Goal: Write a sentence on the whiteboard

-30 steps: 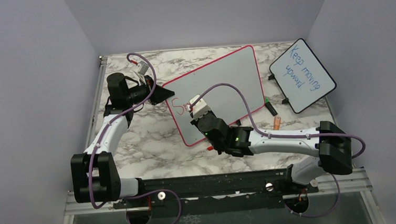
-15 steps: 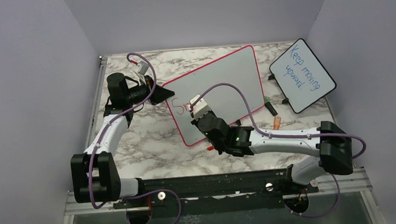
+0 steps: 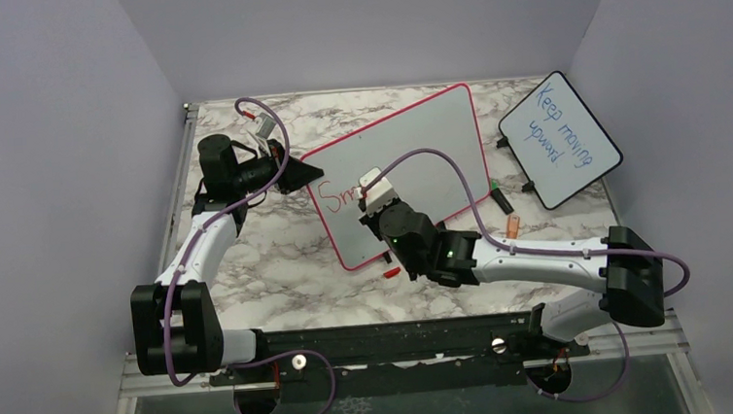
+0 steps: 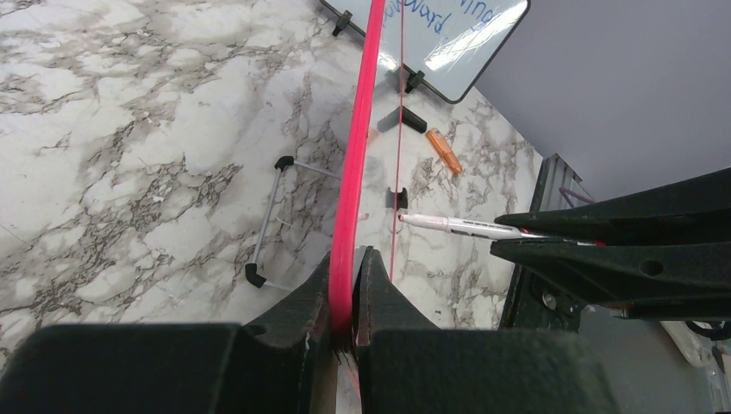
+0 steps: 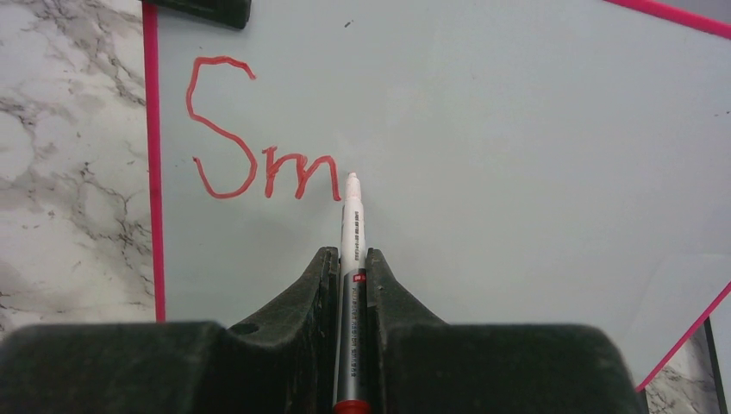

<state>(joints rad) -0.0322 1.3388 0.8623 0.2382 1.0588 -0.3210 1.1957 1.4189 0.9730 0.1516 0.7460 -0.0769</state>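
The red-framed whiteboard (image 3: pixel 417 155) stands tilted mid-table. Its frame edge (image 4: pixel 360 147) runs up the left wrist view, and its face (image 5: pixel 517 155) fills the right wrist view. My left gripper (image 3: pixel 304 172) is shut on the board's left frame edge, also seen in its own view (image 4: pixel 346 259). My right gripper (image 5: pixel 347 259) is shut on a red marker (image 5: pixel 351 224), whose tip is just off the board, just right of the red letters "Sm" (image 5: pixel 259 147). The sentence reads only "Sm" (image 3: pixel 340 196) in the top view. The marker (image 4: pixel 465 226) also shows in the left wrist view.
A smaller black-framed board (image 3: pixel 560 138) with blue writing stands at the back right. A dark marker (image 3: pixel 501 198), an orange marker (image 3: pixel 512 226) and a red cap (image 3: pixel 391 272) lie on the marble table (image 3: pixel 270 272). A wire stand (image 4: pixel 276 220) lies behind the board.
My right gripper has moved right along the board with the marker, and the "m" after the "S" now shows. The left arm has not moved.
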